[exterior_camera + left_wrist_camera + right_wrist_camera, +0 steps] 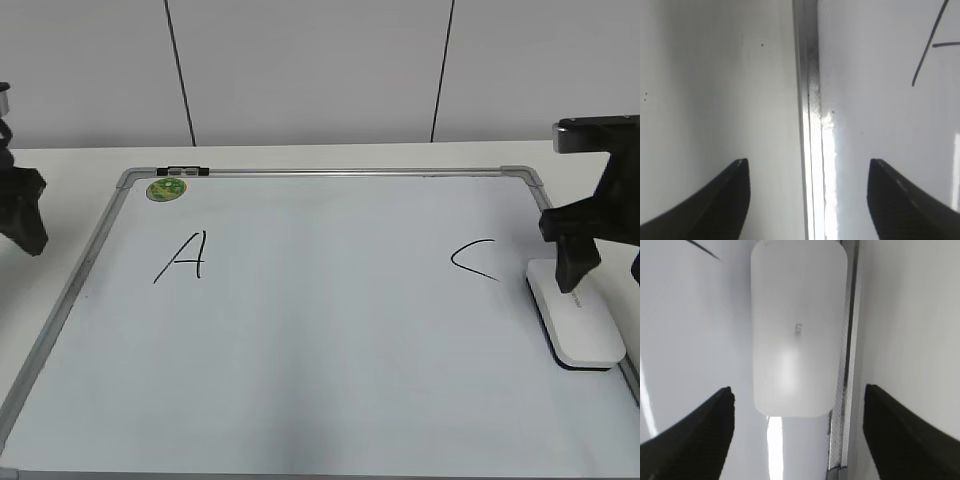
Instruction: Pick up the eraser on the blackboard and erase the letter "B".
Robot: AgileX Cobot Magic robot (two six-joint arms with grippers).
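My right gripper is wide open, holding nothing, touching nothing that I can see. It hangs over the near end of the white glossy rounded-rectangular eraser, jaws either side of it. The eraser lies flat on the large white dry-erase blackboard with grey metal frame, tight against the right frame rail, just right of the black marker "C".

Left gripper is also open and empty, straddling the board's left frame rail, near the black marker "A".

Progress: no "B" visible — only bare board between A and C. I'd judge the erase done and the eraser set down, or the pick not yet made; can't tell which.
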